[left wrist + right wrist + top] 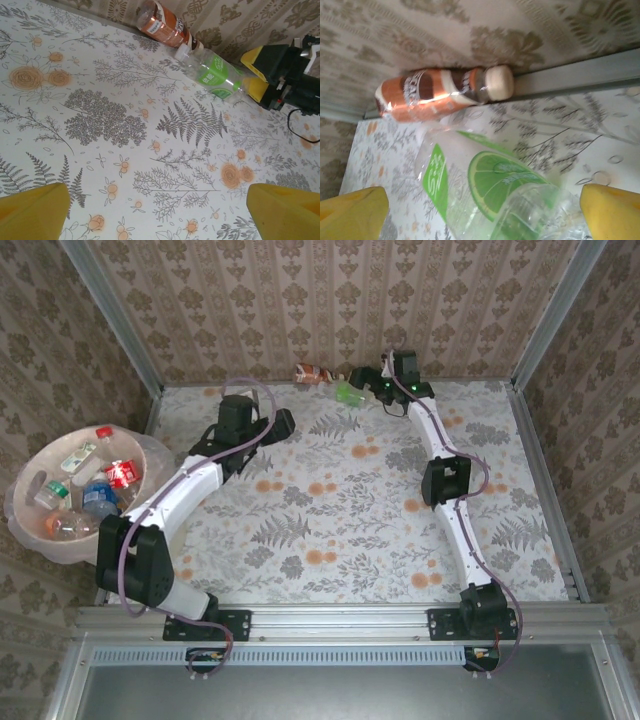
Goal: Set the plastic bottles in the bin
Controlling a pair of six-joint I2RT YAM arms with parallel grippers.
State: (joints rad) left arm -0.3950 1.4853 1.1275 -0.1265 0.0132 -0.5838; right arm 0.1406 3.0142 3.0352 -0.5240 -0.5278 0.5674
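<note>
The green-label bottle (500, 190) is clear, the orange-brown bottle (430, 95) white-capped

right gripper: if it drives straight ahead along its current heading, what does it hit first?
The clear plastic bottle with the green lime label, lying just ahead of the open right gripper. Beyond it: the orange-labelled bottle at the wall. Depth unclear.

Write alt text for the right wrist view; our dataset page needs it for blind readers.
A clear, lime-labelled plastic bottle lies on the floral tablecloth between the yellow fingers of the open right claw. Behind it, an orange-labelled bottle with a white cap lies along the foot of the patterned wall.
</note>
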